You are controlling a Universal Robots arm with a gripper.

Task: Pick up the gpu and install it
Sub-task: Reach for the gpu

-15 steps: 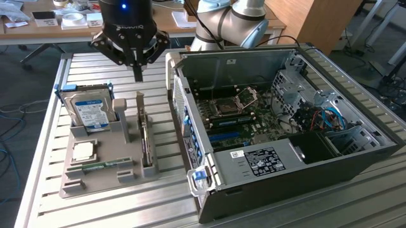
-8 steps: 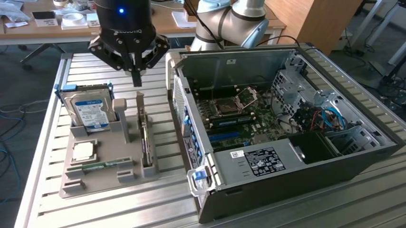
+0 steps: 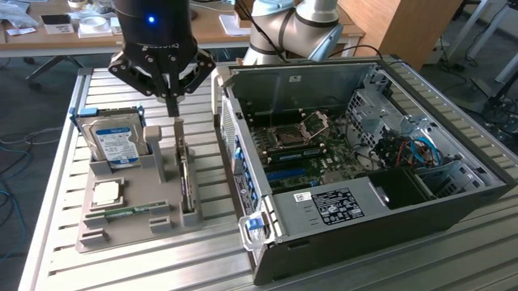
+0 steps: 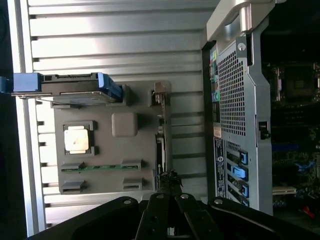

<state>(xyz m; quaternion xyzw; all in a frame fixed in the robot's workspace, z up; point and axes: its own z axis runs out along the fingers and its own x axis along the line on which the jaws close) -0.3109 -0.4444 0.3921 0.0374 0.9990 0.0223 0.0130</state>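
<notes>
Closed gripper [image 3: 171, 111] hovers above gpu [image 3: 188, 182], seemingly edge-up in tray [image 3: 130, 233].

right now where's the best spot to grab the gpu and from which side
Probably its thin top edge, about midway along, coming straight down from above. The gpu stands on edge in a slot of the grey holder, so that edge is most exposed, and the computer case sits close beside it.
</notes>
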